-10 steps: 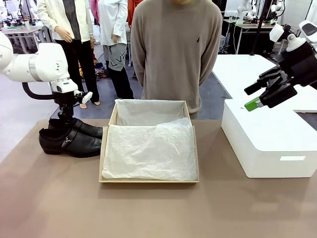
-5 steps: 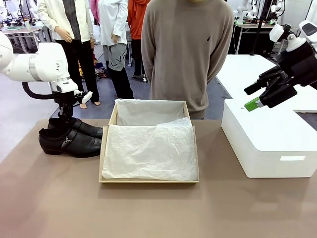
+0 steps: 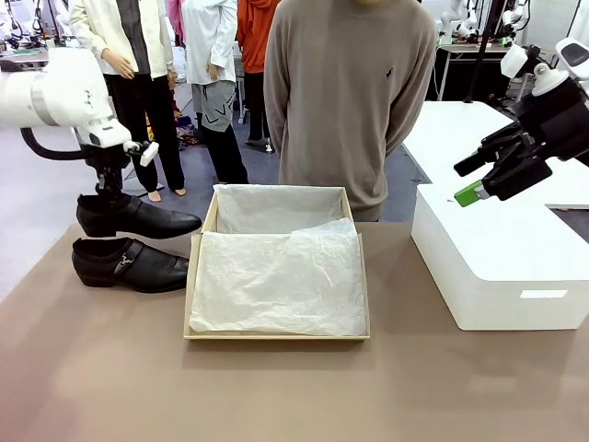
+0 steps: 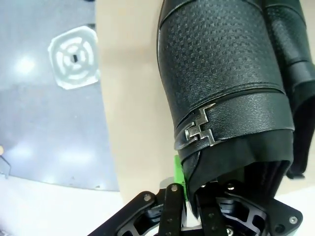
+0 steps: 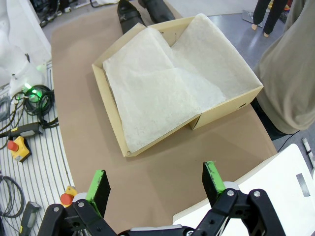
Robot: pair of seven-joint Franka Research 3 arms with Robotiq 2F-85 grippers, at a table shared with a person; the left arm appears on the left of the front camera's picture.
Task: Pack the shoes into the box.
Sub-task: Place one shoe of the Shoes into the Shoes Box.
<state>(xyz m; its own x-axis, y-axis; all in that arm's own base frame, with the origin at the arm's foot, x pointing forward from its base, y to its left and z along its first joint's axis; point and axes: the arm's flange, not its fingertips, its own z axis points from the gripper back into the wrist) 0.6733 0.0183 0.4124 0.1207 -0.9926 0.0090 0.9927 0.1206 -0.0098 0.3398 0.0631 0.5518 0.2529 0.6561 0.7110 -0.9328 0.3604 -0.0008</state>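
Left gripper, jaws pressed together on the heel collar of one glossy black dress shoe, which hangs clear of the table roughly level, its toe toward the box's left wall. In the left wrist view the same gripper pinches the rear rim of that shoe, one green pad lying on the outside of the leather just below the strap's metal buckle. The second shoe rests on the table on the near side of the held one, just beside the box, its side strap and buckle facing the camera; part of it shows at the wrist view's right edge. The tan cardboard shoebox stands open at the table's middle, lined with white tissue paper and holding no shoe. Right gripper, fingers spread wide and holding nothing, hovers well apart from the shoes, above a larger white rounded box at the table's right; its wrist view looks down between the parted green-padded fingers onto the shoebox. A person in a beige sweater stands at the far side, behind the box.
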